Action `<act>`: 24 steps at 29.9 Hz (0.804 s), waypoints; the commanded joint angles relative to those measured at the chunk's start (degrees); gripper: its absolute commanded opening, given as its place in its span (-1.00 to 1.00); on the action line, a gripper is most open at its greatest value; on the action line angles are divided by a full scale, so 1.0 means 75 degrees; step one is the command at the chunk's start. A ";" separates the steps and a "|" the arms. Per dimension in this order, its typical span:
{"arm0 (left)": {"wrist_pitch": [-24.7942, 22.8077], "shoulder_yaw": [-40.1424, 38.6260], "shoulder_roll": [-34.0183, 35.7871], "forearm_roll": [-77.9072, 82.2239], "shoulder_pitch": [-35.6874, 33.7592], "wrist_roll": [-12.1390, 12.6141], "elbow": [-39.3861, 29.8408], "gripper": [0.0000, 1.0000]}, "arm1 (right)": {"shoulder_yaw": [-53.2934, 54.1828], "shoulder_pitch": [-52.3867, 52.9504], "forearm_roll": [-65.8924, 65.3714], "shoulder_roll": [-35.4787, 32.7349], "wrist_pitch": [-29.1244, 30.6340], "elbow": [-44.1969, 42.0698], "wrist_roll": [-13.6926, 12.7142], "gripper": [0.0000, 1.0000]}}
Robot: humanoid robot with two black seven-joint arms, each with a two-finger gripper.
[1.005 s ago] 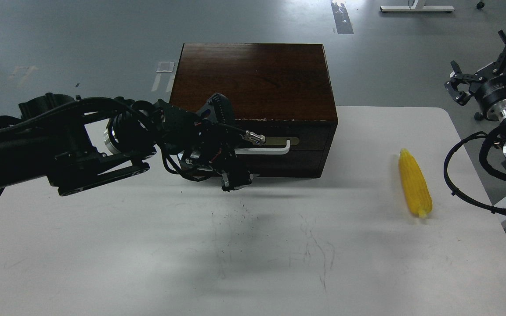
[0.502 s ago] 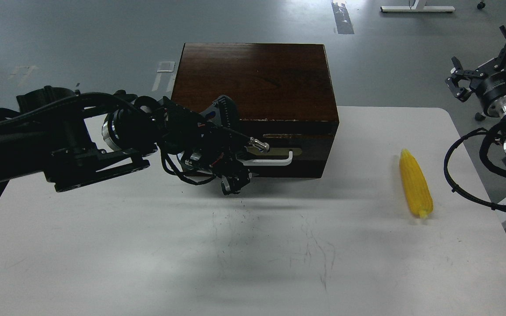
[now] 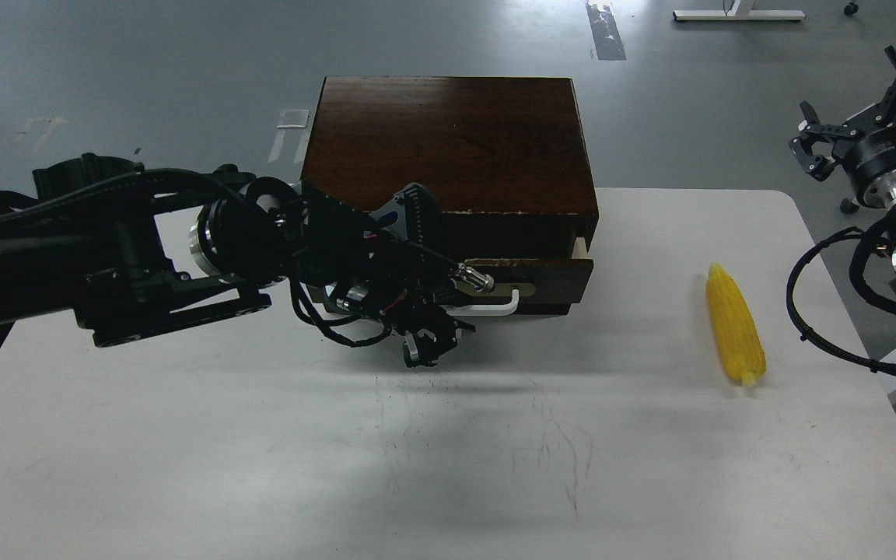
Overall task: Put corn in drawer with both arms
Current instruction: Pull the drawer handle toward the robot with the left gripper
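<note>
The yellow corn [image 3: 736, 325] lies on the white table, right of the dark brown box [image 3: 448, 140], clear of both arms. The drawer [image 3: 553, 276] stands out a little from the box front, with a pale inner side showing at its right end. My left gripper [image 3: 434, 320] is at the left end of the white bar handle [image 3: 496, 305], its fingers closed around it; the left half of the drawer front is hidden behind the arm. My right gripper [image 3: 856, 101] is raised off the table's far right corner, claws spread, empty.
The white table [image 3: 448, 467] runs wide in front of the box, with faint scuff marks at its middle. Its right edge lies just beyond the corn. Black cable loops [image 3: 813, 311] of my right arm hang over that edge.
The drawer has slid out toward me, from shut to slightly open, with my left gripper moving down and right with the handle. The corn and right arm have barely moved.
</note>
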 commanded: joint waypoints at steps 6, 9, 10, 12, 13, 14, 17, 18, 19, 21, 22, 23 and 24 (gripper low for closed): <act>-0.0001 0.0007 0.0018 0.0000 0.0013 0.0017 -0.0186 -0.28 | 0.0001 0.0061 0.0000 -0.0001 0.0017 -0.0110 0.0000 1.00; -0.0001 0.0007 0.0030 0.0000 0.0013 0.0017 -0.0186 -0.27 | 0.0001 0.0061 0.0000 -0.0001 0.0017 -0.0110 0.0000 1.00; -0.0001 0.0007 0.0030 0.0000 0.0013 0.0017 -0.0186 -0.26 | 0.0001 0.0061 0.0000 -0.0001 0.0017 -0.0110 0.0000 1.00; -0.0001 0.0007 0.0041 -0.0011 0.0013 0.0017 -0.0186 -0.20 | -0.0011 0.0061 0.0000 -0.0001 0.0028 -0.0110 0.0000 1.00; -0.0001 0.0007 0.0042 -0.0023 0.0013 0.0017 -0.0197 -0.20 | -0.0011 0.0061 0.0000 -0.0001 0.0028 -0.0110 0.0000 1.00; -0.0001 -0.0005 0.0053 -0.0035 0.0013 0.0017 -0.0197 -0.20 | -0.0023 0.0061 0.0000 -0.0001 0.0028 -0.0110 0.0000 1.00; -0.0001 -0.0016 0.0065 -0.0221 0.0001 0.0029 -0.0197 -0.20 | -0.0023 0.0061 0.0000 -0.0001 0.0040 -0.0098 0.0000 1.00; -0.0001 -0.0028 0.0065 -0.0257 0.0001 0.0029 -0.0197 -0.20 | -0.0023 0.0061 0.0000 -0.0001 0.0040 -0.0098 0.0000 1.00; -0.0001 -0.0028 0.0077 -0.0257 0.0001 0.0018 -0.0209 -0.20 | -0.0023 0.0061 0.0000 -0.0001 0.0040 -0.0098 0.0000 1.00; -0.0001 -0.0005 0.0077 -0.0269 -0.0022 0.0029 -0.0198 -0.20 | -0.0023 0.0084 0.0000 -0.0001 0.0040 -0.0098 0.0000 1.00; -0.0001 -0.0005 0.0077 -0.0269 -0.0022 0.0029 -0.0197 -0.20 | -0.0023 0.0084 0.0000 -0.0001 0.0040 -0.0098 0.0000 1.00; -0.0001 -0.0005 0.0077 -0.0269 -0.0022 0.0018 -0.0197 -0.20 | -0.0023 0.0096 0.0000 -0.0001 0.0052 -0.0098 0.0000 1.00; -0.0001 -0.0005 0.0077 -0.0269 -0.0022 0.0006 -0.0209 -0.20 | -0.0023 0.0096 0.0000 -0.0001 0.0052 -0.0098 0.0000 1.00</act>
